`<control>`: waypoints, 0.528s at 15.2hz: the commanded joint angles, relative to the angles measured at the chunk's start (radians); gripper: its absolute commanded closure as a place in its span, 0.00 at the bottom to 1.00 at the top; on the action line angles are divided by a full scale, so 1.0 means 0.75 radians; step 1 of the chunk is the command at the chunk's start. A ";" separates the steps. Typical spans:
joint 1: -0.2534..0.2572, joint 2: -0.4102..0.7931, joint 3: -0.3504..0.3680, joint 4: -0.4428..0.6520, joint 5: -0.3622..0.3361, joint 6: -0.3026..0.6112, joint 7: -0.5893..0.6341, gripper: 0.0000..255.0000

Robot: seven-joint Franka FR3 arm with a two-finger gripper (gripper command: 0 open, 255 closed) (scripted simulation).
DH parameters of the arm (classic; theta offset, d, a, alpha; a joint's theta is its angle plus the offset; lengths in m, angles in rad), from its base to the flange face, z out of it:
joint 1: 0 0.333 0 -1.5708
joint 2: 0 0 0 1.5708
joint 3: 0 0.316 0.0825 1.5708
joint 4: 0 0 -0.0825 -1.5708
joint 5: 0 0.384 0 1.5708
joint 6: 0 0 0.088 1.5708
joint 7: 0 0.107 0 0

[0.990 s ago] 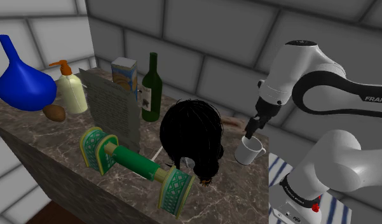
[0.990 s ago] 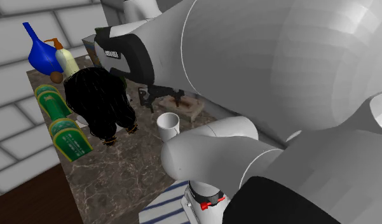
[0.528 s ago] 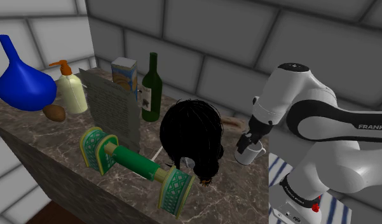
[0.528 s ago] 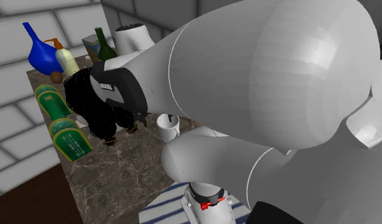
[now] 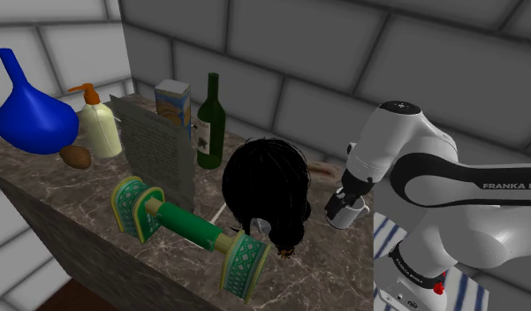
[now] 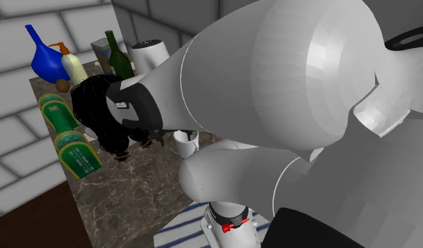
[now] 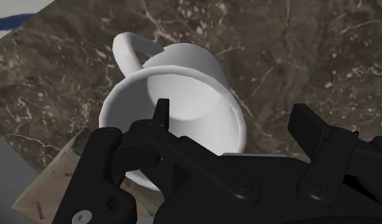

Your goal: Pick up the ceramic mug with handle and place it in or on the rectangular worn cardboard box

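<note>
White mug (image 7: 183, 89) is found standing upright on the dark marble counter (image 5: 316, 265), near the counter's end at the shoulder view's right, with the handle turned toward that same right side. The black gripper (image 7: 232, 113) is parked right on top of it. The fingers are spread apart: 1 finger (image 7: 161, 111) is lined up over the mug's open mouth, the other is seen outside the wall on the side away from the handle, with a gap left to the mug. So the wall is straddled but nothing is pinched.

Just beside the mug, toward the shoulder view's left, a big shaggy black lump (image 5: 268, 190) is sat on the counter. A flat brownish box (image 5: 323, 168) is glimpsed behind it, near the wall. Further along, a green bottle (image 5: 211, 124) and a blue vase (image 5: 29, 115) can be made out.
</note>
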 commanded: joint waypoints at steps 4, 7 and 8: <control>0.000 0.001 0.001 -0.001 0.001 0.003 0.000 0.00; 0.000 0.001 0.001 -0.001 0.001 0.003 0.000 1.00; 0.000 0.001 0.001 -0.001 0.001 0.003 0.000 1.00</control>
